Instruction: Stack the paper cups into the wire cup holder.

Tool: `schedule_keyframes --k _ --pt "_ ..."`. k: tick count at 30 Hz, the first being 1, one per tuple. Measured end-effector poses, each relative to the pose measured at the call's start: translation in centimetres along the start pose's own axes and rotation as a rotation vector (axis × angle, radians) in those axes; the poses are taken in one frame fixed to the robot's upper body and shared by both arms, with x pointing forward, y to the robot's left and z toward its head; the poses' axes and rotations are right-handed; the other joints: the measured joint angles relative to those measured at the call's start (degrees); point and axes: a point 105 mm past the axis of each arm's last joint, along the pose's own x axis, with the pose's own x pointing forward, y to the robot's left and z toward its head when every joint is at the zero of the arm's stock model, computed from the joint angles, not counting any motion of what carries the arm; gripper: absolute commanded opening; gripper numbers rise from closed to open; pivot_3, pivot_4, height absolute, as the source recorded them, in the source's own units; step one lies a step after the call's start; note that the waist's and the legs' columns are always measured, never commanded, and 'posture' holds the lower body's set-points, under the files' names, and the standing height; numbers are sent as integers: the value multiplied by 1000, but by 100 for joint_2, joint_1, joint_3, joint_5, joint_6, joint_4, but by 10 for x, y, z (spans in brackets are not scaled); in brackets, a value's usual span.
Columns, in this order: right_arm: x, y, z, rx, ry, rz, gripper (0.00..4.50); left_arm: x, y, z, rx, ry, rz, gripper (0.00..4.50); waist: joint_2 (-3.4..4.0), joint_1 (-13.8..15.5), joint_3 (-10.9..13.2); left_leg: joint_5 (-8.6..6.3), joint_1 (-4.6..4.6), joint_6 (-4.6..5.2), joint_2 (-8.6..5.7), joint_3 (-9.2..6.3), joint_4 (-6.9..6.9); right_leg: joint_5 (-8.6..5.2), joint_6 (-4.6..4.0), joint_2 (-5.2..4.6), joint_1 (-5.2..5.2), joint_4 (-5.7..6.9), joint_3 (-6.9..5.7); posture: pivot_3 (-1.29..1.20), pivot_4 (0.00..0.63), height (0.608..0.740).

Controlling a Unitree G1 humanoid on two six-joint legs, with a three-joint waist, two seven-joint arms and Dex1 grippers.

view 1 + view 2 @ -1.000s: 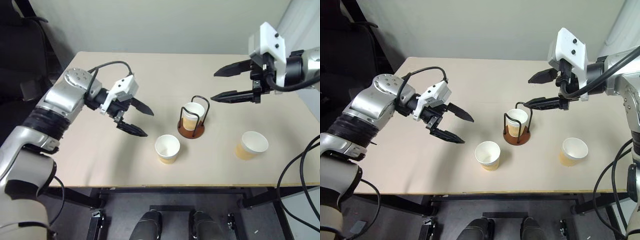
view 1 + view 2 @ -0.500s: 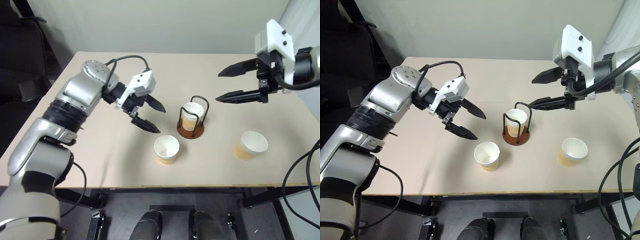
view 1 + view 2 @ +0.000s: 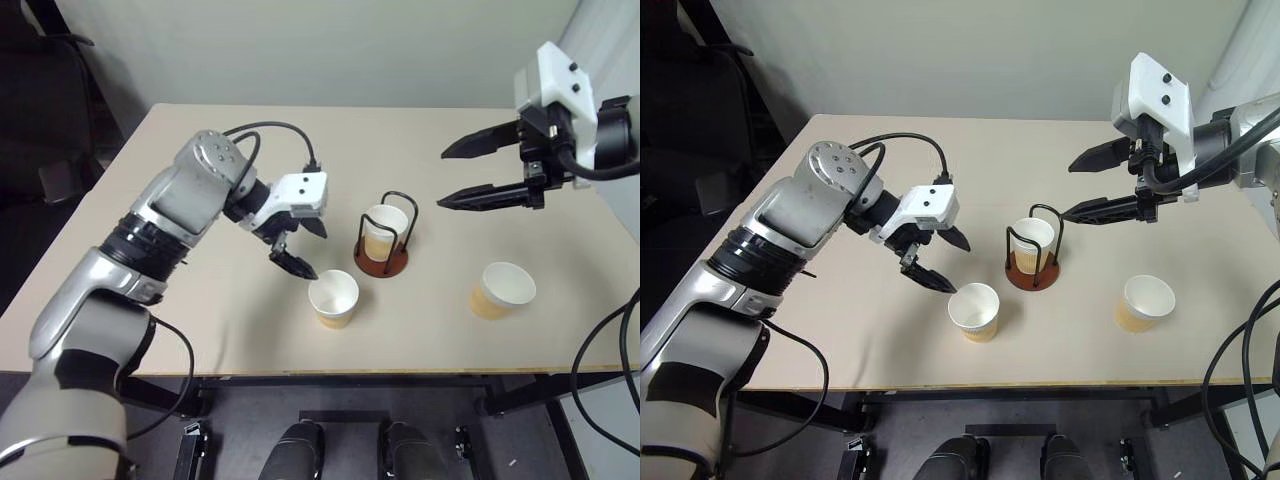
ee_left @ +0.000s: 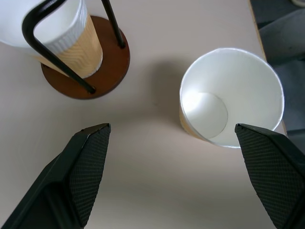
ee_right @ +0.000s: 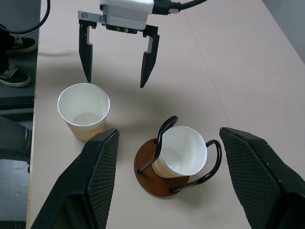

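The wire cup holder [image 3: 383,263] stands mid-table with one paper cup [image 3: 384,228] upright inside its black loops. A second paper cup [image 3: 334,297] stands upright near the front edge. A third [image 3: 502,289] is further right. My left gripper [image 3: 316,250] is open, pointing down, just left of and above the second cup's rim. In the left wrist view that cup [image 4: 231,95] lies beside the right-hand finger [image 4: 267,162], not between the two. My right gripper [image 3: 443,179] hangs open and empty in the air to the right of the holder, well above the table.
The beige table [image 3: 200,300] has bare room on its left half and behind the holder. A dark chair [image 3: 40,100] stands off the table's left side. The front edge runs close in front of the two loose cups.
My left gripper has swung right and tipped downward, ending close to the middle cup. The right gripper has stayed about where it was. No cup has moved.
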Motion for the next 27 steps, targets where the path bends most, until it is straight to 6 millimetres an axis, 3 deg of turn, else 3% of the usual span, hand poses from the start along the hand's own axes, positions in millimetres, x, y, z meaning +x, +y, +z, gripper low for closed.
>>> schedule_keyframes --k 15,27 --pt "-6 5 -2 18 16 35 3376 22 -27 9 -83 62 -3 4500 0 1 0 1 7 -2 1 0 0 2 -3 0 4 3 1 0 150 740" --pt "-7 6 -3 30 19 47 3376 36 -28 -11 -77 124 34 4500 0 4 0 1 10 -2 1 -1 0 3 -4 0 7 2 1 0 150 740"
